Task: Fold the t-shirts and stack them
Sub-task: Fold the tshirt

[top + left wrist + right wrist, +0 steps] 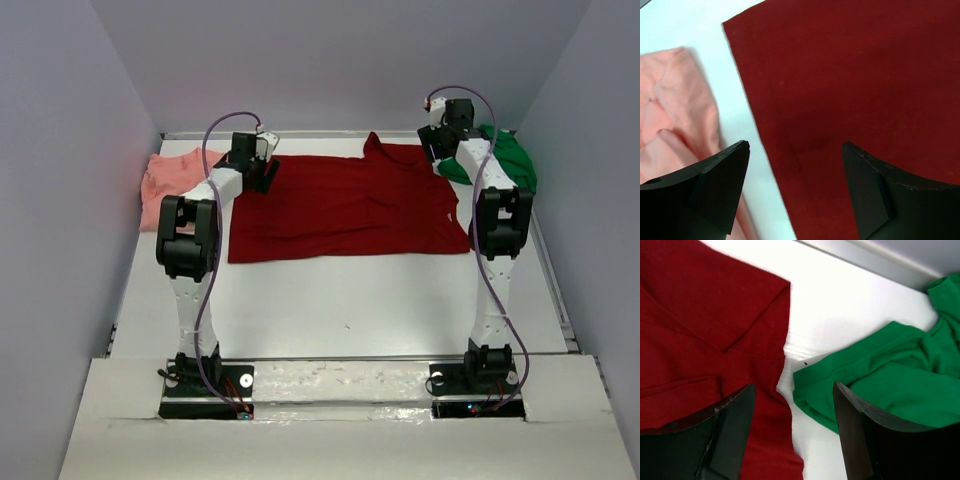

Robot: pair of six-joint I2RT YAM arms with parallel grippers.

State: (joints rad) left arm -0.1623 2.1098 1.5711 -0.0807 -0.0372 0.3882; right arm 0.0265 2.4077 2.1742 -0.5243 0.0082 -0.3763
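The dark red t-shirt (345, 205) lies spread flat across the middle of the table. My left gripper (262, 172) hovers open over its far left corner; between its fingers show the red cloth (850, 90) and its edge. A crumpled salmon-pink t-shirt (172, 180) lies at the far left, also in the left wrist view (675, 110). My right gripper (440, 150) hangs open above the red shirt's far right part (705, 325), the edges of the red and green shirts showing between its fingers. The bright green t-shirt (508, 160) is bunched at the far right, its edge (890, 375) just right of the red cloth.
The white tabletop (380, 300) runs from the red shirt to the arm bases. Grey walls enclose the table on the left, right and back (340, 70). A narrow strip of white table (840, 310) separates the red and green shirts.
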